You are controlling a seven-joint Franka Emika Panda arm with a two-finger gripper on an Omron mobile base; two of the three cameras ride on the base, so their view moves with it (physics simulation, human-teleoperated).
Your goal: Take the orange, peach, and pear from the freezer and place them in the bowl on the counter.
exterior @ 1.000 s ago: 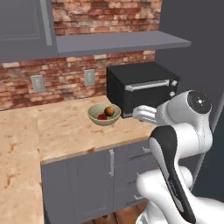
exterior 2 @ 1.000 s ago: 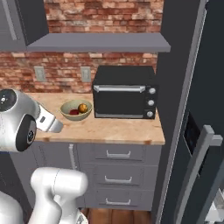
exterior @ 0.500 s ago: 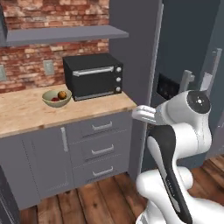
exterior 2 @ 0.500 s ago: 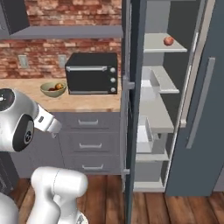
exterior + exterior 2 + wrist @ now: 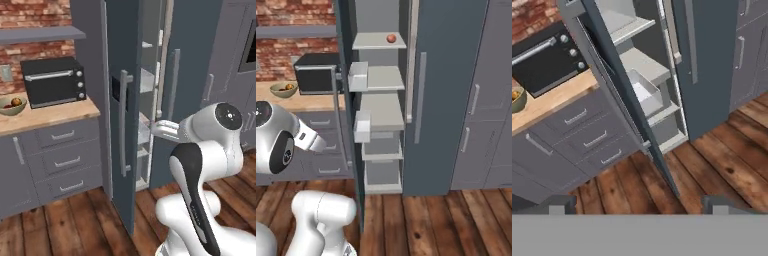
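High on the top shelf [image 5: 378, 42] of the freezer [image 5: 451, 90], well above the hand [image 5: 639, 202], sits a small round fruit [image 5: 391, 38] — reddish-orange; too small to tell if it's the orange or one of the others. That up-and-inward offset is what the coming reach turns on, imo: the hand is low, roughly at mid-shelf height by the left base view, and pointed down at the wood floor [image 5: 712, 165] and the freezer's lower shelves, so it must tilt up and climb a good way before going in

Hand state: two dark finger tips [image 5: 559, 204] stand wide apart at the bottom of the hand view w/ nothing between them — spread, empty

Freezer door [image 5: 122, 115] w/ its long bar handle [image 5: 123, 125] stands open, edge-on toward the robot, between the arm [image 5: 200, 165] and the surface [image 5: 45, 115]. Access to the shelves is thru the gap right of that door; door bins [image 5: 359, 76] jut out on its inner side and could snag a sloppy approach

Bowl [image 5: 11, 106] is on the surface far left, beside the dark toaster oven [image 5: 52, 80], already holding some fruit; exact contents can't be told. So fruit lies up-right of the hand, bowl off to the left past the door — opposite directions. Judged progress: at least one fruit not yet fetched
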